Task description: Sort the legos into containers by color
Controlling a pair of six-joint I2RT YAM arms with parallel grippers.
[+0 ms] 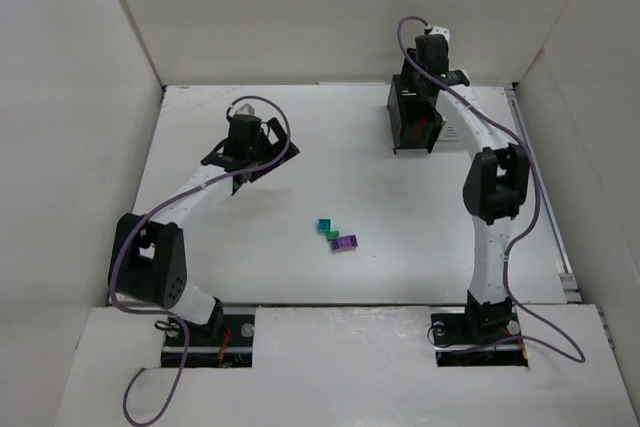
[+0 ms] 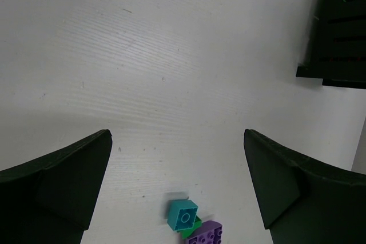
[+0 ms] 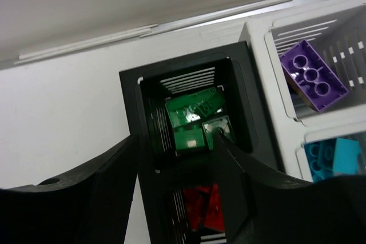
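Waiting near desk (image 1: 200,277) centre: teal, green, purple legos (image 1: 336,235), clustered, unsorted. My left hand (image 2: 176,135) hovers beyond, toward left edge, jaws wide for pick. Far right corner: my right hand (image 3: 176,141) over black container (image 3: 128,84), jaws apart, nothing clamped; green legos (image 3: 191,112) inside, colour-matched.

Green legos (image 3: 191,119) in black bin (image 3: 177,66), three loose legos (image 1: 333,235)

White table (image 1: 380,277) — boxed in by plain white walls (image 1: 330,7).
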